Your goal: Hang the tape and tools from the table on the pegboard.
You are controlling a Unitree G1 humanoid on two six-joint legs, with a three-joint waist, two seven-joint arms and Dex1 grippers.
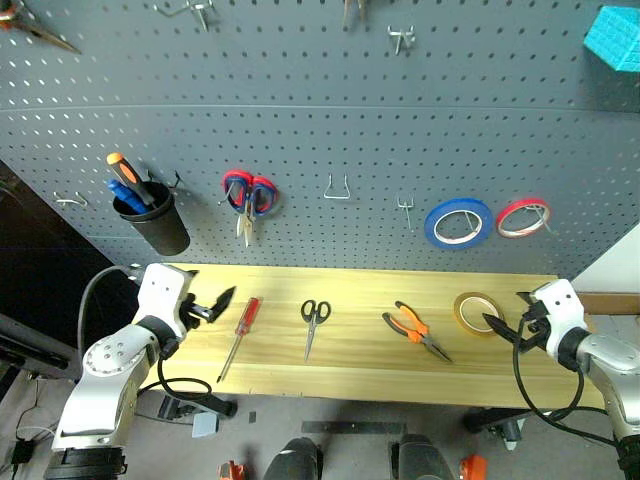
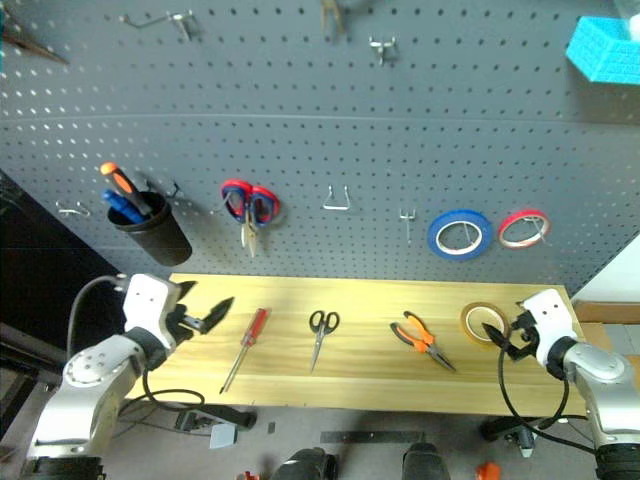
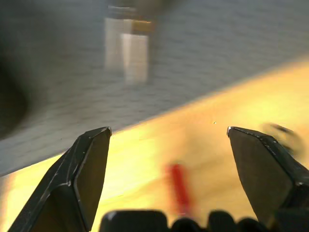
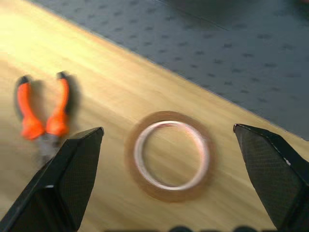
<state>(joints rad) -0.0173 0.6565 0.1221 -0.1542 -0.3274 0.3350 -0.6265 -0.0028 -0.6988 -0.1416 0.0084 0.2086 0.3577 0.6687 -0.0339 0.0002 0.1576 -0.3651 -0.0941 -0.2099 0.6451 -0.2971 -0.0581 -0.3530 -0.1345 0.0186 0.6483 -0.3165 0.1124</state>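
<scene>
Four task items lie flat in a row on the table [image 1: 350, 385]: one red-handled screwdriver [image 1: 239, 335] toward the left, one pair of black-handled scissors [image 1: 313, 325] beside it, one pair of orange-and-black pliers [image 1: 415, 331] further right, and one yellow tape roll [image 1: 477, 312] near the right end. None touches another. On the pegboard [image 1: 320, 120] behind hang one pair of red-and-blue scissors [image 1: 248, 198], two tape rolls, one blue [image 1: 458, 222] and one red [image 1: 523, 217], and one black cup [image 1: 152, 220] holding orange-and-blue screwdrivers. Several bare metal hooks [image 1: 337, 189] stand between them. The left gripper [image 1: 218, 302] hovers over the table's left end, just beside the screwdriver, fingers spread and empty. The right gripper [image 1: 504, 326] sits at the right end, close to the yellow tape roll, its fingers [image 4: 72, 179] spread wide and holding nothing.
</scene>
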